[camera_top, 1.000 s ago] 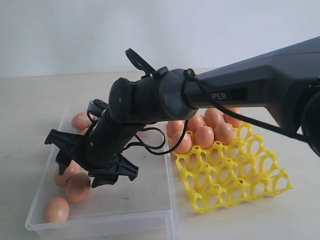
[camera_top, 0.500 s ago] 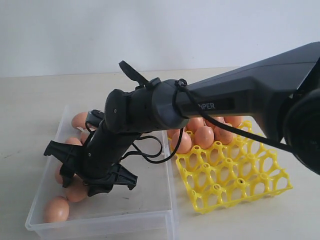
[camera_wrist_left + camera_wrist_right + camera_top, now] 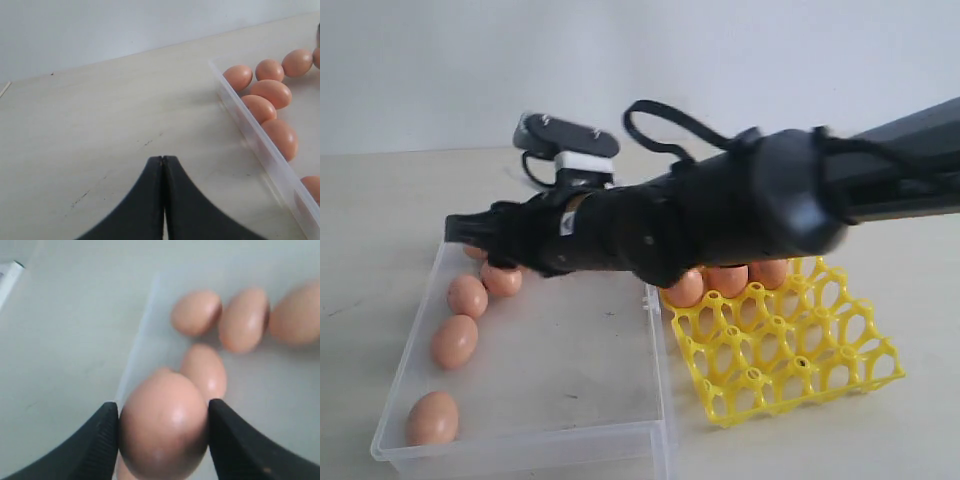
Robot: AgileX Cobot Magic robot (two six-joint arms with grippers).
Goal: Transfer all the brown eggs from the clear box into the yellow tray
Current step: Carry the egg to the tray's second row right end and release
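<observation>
Right gripper [image 3: 163, 437] is clamping one brown egg [image 3: 162, 425] between its pads. Jaws are set roughly egg-wide and are squeezing across the egg's narrow girth, likely so the load is spreading over the rounded sides, not the ends.

Right arm [image 3: 720, 215] is reaching across the middle, with the tool end over the far left corner of the clear box [image 3: 520, 435]. That's where the eggs are bunching, so the long reach makes sense. The egg looks clear of the box floor, but I can't confirm it.

Loose eggs [image 3: 454, 341] are lying in a line along the box's left wall, a few more clustering at the far end near the grip. The middle of the box is sitting bare.

Yellow tray [image 3: 800, 370] is sitting just beside the box on the right. Its far row is holding placed eggs [image 3: 728, 280]; the near cups are open. Filling far-to-near is probably keeping the approach unobstructed.

Left gripper [image 3: 163, 159] is hanging over the bare table [image 3: 100, 125] outside the box wall, jaws pressed together, holding nothing; it's parking out of the right arm's way.

Risk: the neighbour egg is sitting just behind the held one.
</observation>
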